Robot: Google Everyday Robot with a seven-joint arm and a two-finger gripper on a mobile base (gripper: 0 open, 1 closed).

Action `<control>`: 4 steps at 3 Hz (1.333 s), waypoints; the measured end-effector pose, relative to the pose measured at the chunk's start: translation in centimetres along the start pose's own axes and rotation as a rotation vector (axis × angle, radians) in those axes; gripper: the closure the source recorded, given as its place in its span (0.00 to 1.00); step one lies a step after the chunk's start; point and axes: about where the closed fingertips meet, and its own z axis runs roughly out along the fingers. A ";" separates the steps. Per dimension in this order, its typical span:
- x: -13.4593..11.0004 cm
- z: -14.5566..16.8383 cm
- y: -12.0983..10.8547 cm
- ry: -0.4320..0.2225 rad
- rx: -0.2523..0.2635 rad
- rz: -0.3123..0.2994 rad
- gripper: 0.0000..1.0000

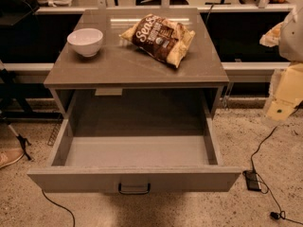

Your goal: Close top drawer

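The open, empty drawer (pixel 135 178) should slide lightly under a push on its stiff front; the gripper (pixel 284 98) hangs far right, whether apart or together I cannot tell.

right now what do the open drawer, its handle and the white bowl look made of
The drawer looks like matte grey-beige laminated board: flat, even, no grain. Its handle is likely dark metal, a thin bent loop. The bowl is probably glazed ceramic, white with a soft shine, or maybe plastic. The gripper hangs at the right edge, apart from the drawer.
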 end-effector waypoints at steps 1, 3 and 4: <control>0.2 0.4 0.2 -0.002 -0.010 0.012 0.00; 2.8 7.0 4.8 -0.035 -0.158 0.277 0.18; 4.9 11.7 9.7 0.003 -0.246 0.461 0.42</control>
